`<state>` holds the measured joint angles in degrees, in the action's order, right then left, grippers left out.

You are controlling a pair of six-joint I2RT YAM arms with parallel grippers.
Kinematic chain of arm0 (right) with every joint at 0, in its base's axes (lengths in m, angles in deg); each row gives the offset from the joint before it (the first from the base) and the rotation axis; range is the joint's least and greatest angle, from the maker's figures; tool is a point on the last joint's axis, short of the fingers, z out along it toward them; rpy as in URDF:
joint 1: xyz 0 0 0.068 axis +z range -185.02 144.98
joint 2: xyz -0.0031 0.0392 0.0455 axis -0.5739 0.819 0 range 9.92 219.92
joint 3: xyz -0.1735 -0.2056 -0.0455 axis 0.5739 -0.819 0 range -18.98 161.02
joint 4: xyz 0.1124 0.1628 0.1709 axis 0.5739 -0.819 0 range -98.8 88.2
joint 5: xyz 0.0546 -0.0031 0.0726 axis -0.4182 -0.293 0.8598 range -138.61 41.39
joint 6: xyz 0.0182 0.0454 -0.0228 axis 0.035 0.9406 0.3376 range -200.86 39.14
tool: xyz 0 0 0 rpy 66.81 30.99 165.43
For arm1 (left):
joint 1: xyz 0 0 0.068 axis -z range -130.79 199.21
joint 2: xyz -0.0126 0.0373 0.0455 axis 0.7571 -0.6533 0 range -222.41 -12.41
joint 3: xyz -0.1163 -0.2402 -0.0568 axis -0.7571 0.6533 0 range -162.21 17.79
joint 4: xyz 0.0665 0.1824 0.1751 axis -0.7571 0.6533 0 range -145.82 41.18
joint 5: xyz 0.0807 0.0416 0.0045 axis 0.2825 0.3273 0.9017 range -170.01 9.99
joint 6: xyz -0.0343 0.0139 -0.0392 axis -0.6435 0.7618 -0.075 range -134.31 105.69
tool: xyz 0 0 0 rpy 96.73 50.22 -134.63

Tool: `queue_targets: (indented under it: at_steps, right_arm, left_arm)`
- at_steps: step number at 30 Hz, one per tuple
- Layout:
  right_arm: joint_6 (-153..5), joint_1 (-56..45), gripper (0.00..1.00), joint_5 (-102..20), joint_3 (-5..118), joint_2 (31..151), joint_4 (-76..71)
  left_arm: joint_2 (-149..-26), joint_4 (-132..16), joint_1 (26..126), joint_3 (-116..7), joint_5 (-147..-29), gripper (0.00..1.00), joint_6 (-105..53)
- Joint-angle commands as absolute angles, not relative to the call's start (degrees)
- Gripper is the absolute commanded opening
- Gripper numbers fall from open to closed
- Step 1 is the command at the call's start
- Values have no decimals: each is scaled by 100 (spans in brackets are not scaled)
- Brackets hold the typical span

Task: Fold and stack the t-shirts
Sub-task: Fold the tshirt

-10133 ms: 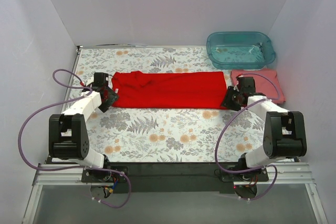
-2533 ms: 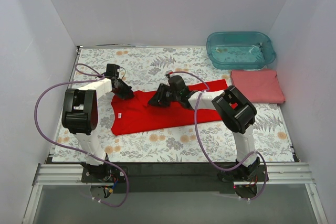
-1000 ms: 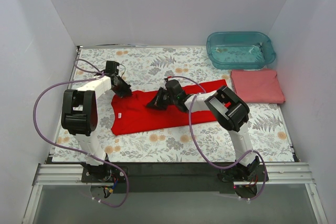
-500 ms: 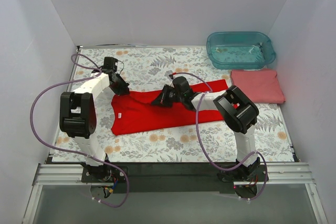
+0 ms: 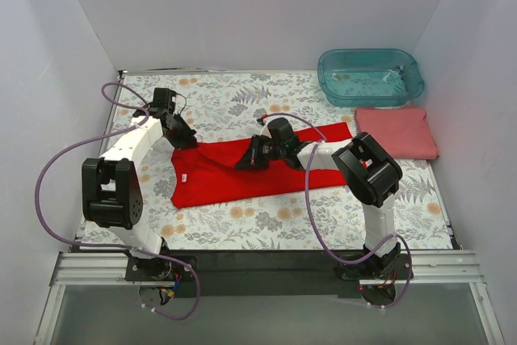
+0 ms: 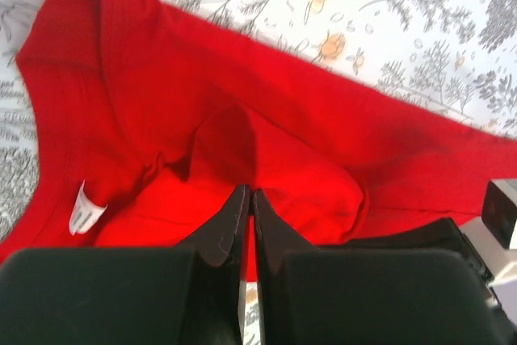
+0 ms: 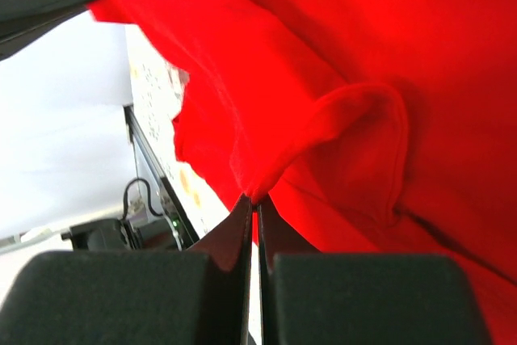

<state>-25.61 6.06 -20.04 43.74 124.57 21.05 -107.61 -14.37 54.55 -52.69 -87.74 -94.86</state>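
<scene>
both arms stretch low over the table (image 5: 266,228) — left gripper (image 6: 249,199) and right gripper (image 7: 253,204) clamped on the red t-shirt (image 5: 234,179).

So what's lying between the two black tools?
Only the red shirt: its cloth spans from the left tool to the right tool, both pinching it, seen in the top view.

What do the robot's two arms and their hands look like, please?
The left arm and right arm have white link shells with chunky black joint housings; a purple cable loops along each. The left hand and right hand each end in two slim, glossy black fingers tapering to points.
</scene>
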Motion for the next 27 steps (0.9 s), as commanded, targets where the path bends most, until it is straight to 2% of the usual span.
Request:
queue_targets:
  at_steps: [1, 16, 27]
  right_arm:
    - [-2891, 550, 1, -1619, 4491, 12189, 1789]
    - [-4069, 269, 1, -1056, 4816, 12198, 225]
    - [-4368, 277, 1, -801, 4957, 12453, -172]
  left_arm:
    - [-10259, -1179, 5422, -5086, -8942, 0, -9437]
    - [-9477, -1047, 5422, -3935, -9135, 0, -9508]
    - [-9266, -1222, 5448, -3179, -9188, 0, -9569]
